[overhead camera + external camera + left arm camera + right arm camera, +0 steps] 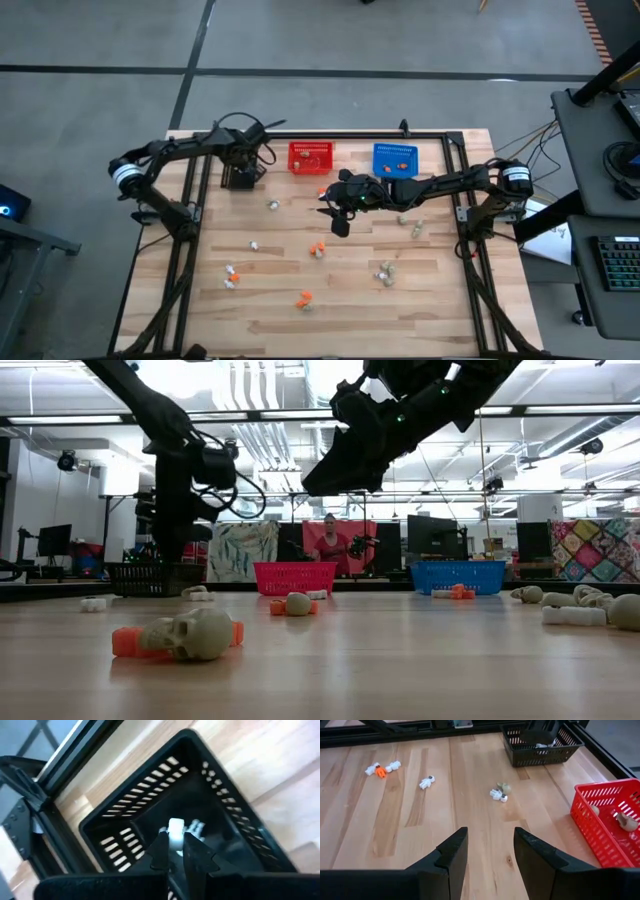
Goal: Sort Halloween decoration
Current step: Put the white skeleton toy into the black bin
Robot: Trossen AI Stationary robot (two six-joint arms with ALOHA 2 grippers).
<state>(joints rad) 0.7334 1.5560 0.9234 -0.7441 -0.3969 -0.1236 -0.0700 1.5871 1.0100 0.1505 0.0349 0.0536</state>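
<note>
Left gripper (pixel 172 851): over the small black mesh basket (pixel 241 175) at the far left of the pale wooden slatted table (pixel 440 290), fingers clamped on a tiny white trinket (pixel 175 831).

Right gripper (pixel 490 847): above mid-table, near the red mesh basket (pixel 310 157), fingers apart, nothing between them.

Blue mesh basket (pixel 396 160): just right of the red one, orange pieces inside.

Halloween decoration: orange (pixel 317 249), white (pixel 254 245) and beige-grey (pixel 384 272) trinkets scattered over the table's middle and near half; beige pieces (pixel 626 821) inside the red basket.
</note>
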